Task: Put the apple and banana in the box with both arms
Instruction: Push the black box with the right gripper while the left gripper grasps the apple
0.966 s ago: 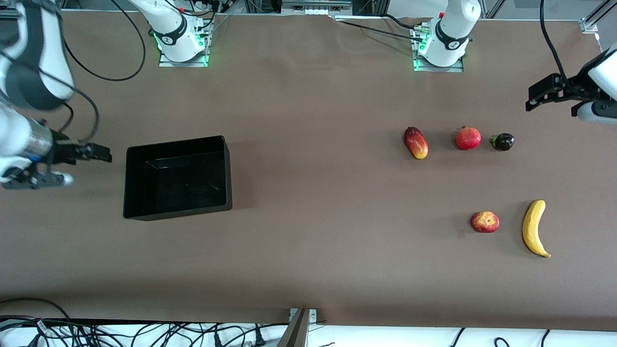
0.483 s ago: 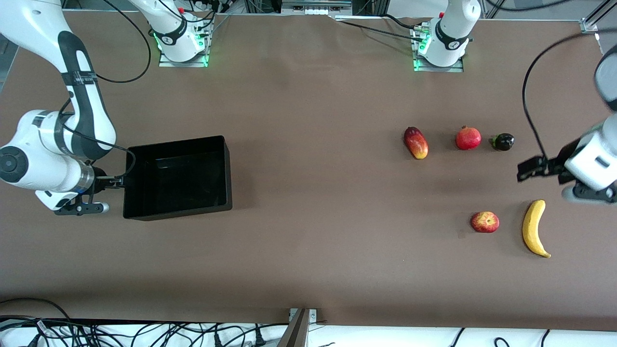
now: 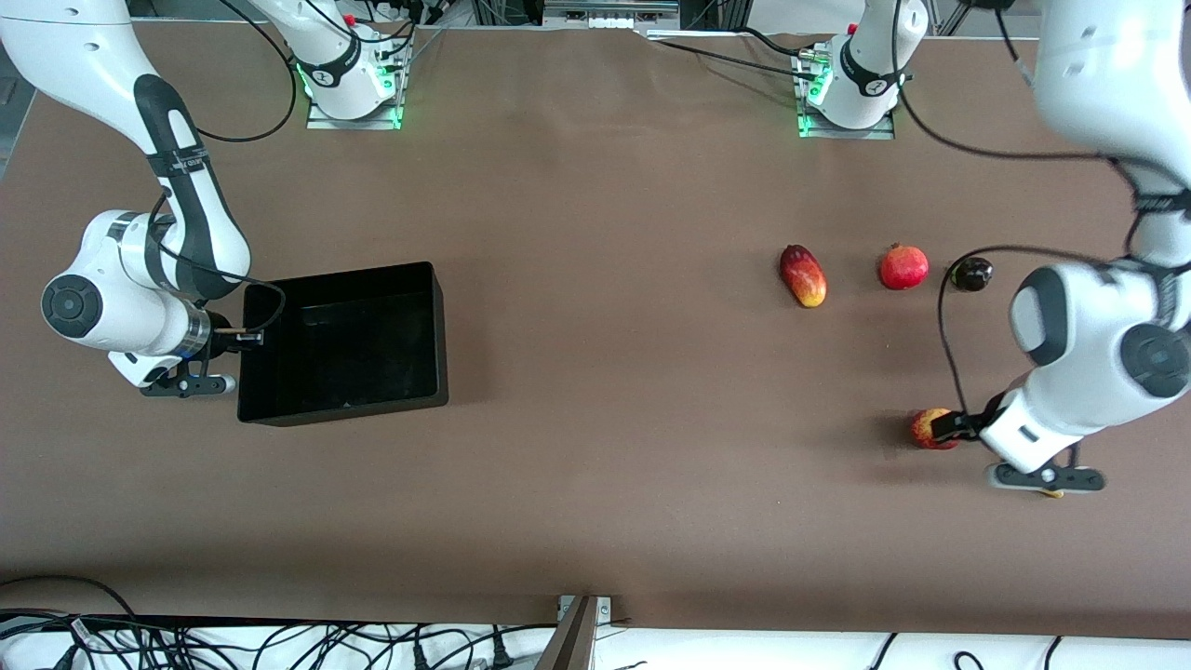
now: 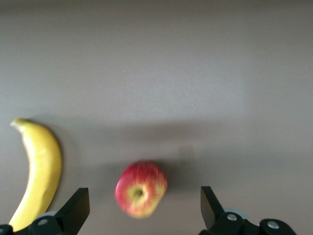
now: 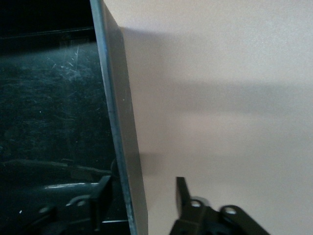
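Left tool (image 4: pixel 142 208) hangs wide open above the apple (image 4: pixel 141 189), with the banana (image 4: pixel 38 171) just beside, at its 9 o'clock. Your right tool (image 5: pixel 142 200) straddles the box (image 5: pixel 120 132) wall, half closed. Descend off-centre and you could roll the apple away.

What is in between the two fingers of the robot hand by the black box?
In the right wrist view, the box's side wall stands between the right gripper's fingers: one finger is inside the box, the other outside over the table.
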